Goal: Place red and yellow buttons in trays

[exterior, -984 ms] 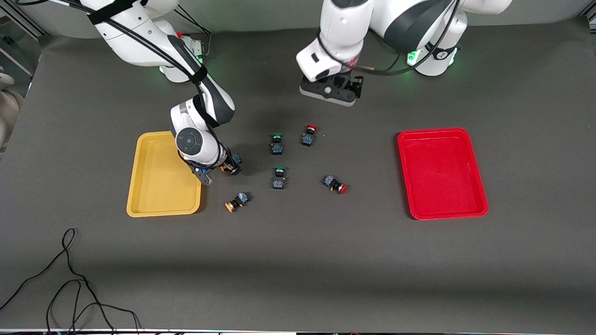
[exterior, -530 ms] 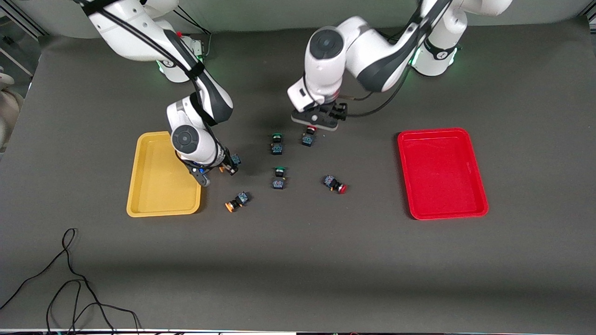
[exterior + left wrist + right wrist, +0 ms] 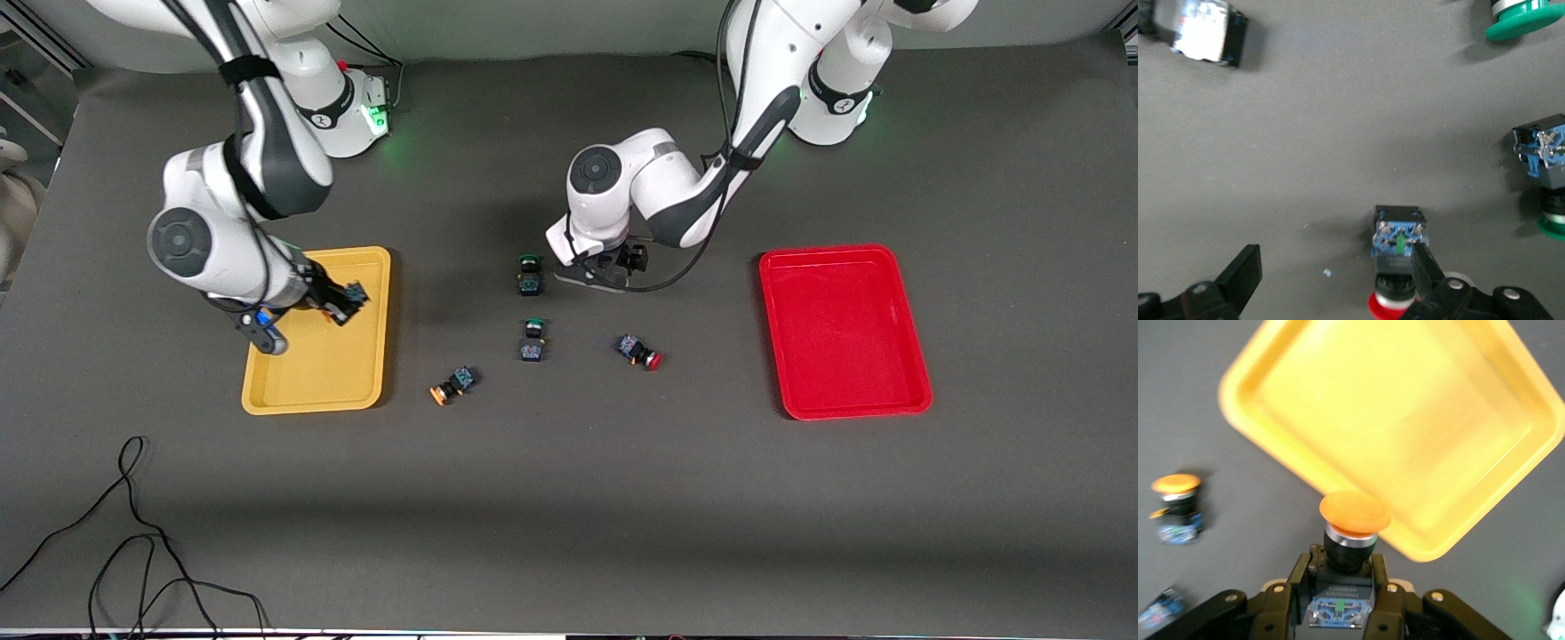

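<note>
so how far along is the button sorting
Nothing is sorted yet: the yellow tray and red tray hold nothing. The right gripper carries a yellow button over the yellow tray. The left gripper, open, straddles a red button. One yellow button and one red button wait.

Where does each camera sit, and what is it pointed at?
Front view: high across the table, facing both arms' bases; shows the whole table, yellow tray, red tray, both arms.
Left wrist view: on the left arm, looking down at the mat; its open left claw straddles a red button.
Right wrist view: on the right arm, above the yellow tray; its right claw is shut on a yellow button.
Shared: the front and right wrist views both show the yellow tray and the held yellow button.
</note>
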### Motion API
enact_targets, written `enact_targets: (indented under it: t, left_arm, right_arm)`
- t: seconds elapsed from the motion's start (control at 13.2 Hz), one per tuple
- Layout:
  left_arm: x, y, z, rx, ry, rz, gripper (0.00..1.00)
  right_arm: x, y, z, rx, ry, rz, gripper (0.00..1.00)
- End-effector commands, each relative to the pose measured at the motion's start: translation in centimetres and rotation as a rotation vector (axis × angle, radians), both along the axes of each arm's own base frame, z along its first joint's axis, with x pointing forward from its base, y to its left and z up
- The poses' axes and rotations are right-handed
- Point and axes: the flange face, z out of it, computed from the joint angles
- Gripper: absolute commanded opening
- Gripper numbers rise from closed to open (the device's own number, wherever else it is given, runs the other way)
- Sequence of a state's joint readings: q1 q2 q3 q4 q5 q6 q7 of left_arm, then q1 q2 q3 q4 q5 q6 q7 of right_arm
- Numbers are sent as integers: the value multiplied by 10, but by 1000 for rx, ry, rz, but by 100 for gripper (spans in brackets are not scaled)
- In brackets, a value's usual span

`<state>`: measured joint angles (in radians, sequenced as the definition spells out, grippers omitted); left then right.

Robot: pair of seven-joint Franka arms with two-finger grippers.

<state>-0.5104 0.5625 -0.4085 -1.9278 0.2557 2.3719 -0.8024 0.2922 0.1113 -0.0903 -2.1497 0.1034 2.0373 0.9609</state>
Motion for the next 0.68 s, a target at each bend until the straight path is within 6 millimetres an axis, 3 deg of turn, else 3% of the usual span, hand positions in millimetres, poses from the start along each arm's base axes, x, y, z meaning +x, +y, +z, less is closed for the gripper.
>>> enact_targets:
  t: [0.0, 0.23, 0.45, 0.61]
  left_arm:
    - [-7, -11, -15, -10, -10, 11, 100]
    - [-11, -15, -26, -25, -6, 55, 100]
    - [-19, -22, -26, -26, -5, 48, 100]
    - [-18, -21, -26, -25, -5, 51, 100]
  right_arm:
    - [-25, -15, -44, -6, 22, 24, 38]
    - [-35, -59, -79, -2, 32, 41, 38]
    - [-57, -66, -116, -16, -1, 43, 38]
    - [-57, -68, -124, -21, -6, 44, 42]
